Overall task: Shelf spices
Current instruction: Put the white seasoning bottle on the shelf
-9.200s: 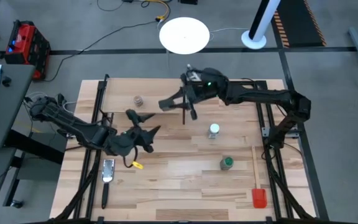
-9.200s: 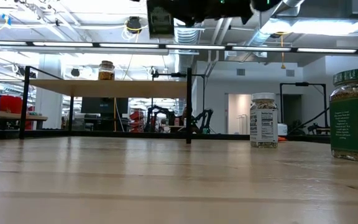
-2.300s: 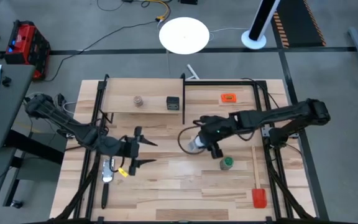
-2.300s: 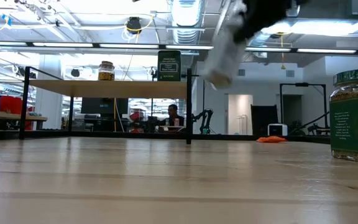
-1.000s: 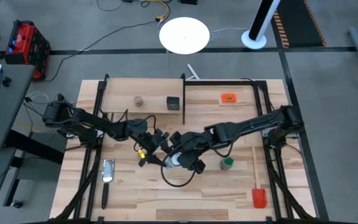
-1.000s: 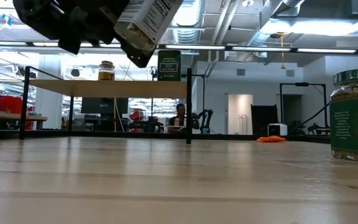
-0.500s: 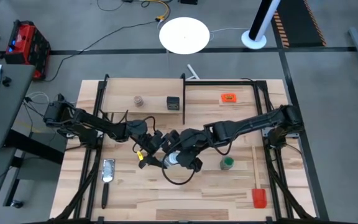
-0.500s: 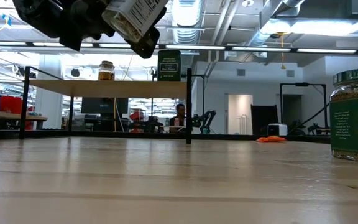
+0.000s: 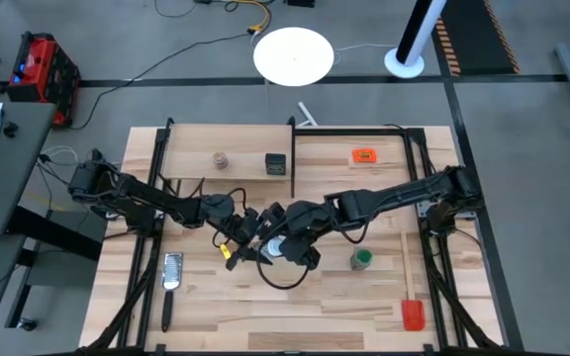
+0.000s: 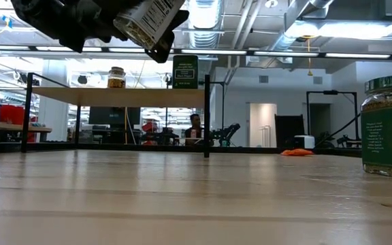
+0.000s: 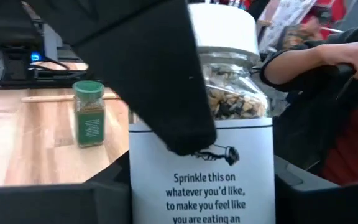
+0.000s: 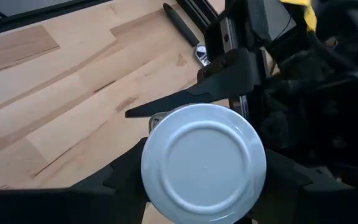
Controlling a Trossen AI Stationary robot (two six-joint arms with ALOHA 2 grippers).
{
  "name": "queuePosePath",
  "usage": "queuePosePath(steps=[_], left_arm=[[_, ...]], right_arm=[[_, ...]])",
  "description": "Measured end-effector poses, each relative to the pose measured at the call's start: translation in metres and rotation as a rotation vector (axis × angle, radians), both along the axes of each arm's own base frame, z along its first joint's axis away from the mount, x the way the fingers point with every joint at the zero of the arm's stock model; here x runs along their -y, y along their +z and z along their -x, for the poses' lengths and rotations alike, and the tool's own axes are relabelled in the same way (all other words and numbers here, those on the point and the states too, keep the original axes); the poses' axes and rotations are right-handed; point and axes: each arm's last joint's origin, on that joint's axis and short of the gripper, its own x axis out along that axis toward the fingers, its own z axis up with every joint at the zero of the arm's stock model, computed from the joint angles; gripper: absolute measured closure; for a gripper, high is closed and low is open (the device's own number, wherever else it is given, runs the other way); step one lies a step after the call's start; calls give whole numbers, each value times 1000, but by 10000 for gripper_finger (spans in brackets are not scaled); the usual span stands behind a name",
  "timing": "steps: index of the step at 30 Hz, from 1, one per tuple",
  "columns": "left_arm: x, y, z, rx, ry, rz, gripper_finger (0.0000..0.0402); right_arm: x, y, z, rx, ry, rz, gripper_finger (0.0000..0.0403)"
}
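Left tool [image 9: 248, 233] clasps the white-lidded jar [image 9: 277, 248]; right tool [image 9: 287, 244] should release fully before parting, well short of the shelf [image 9: 228, 150].

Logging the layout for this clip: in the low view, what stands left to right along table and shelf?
Brownish jar on the shelf → black tin at the shelf's right end → orange tag far back → green-lidded jar.

The room is looking bright and even, with light coming from long ceiling lamps [image 10: 114, 49] that are glaring white in the low view. On the table [image 9: 364, 297] the 2 arms are casting only soft, faint shadows. In the low view the near tabletop is blurring. In the left wrist view a dark finger [image 11: 148, 68], very close, is appearing soft.
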Motion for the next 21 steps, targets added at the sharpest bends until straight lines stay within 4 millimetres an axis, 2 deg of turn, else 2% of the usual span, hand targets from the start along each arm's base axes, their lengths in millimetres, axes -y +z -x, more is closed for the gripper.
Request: queuePosePath(steps=[6,11,16,21], left_arm=[[-3,-5,0,-56,121,-61,229],[1,-4,3,-36,225,-168,229],[6,4,11,-31,371,-300,229],[14,9,22,-58,558,-436,230]], right_arm=[[3,-6,3,-55,-82,42,172],[6,-6,7,-85,-174,42,169],[9,-1,10,-82,-256,33,166],[15,15,20,-48,-327,-2,168]])
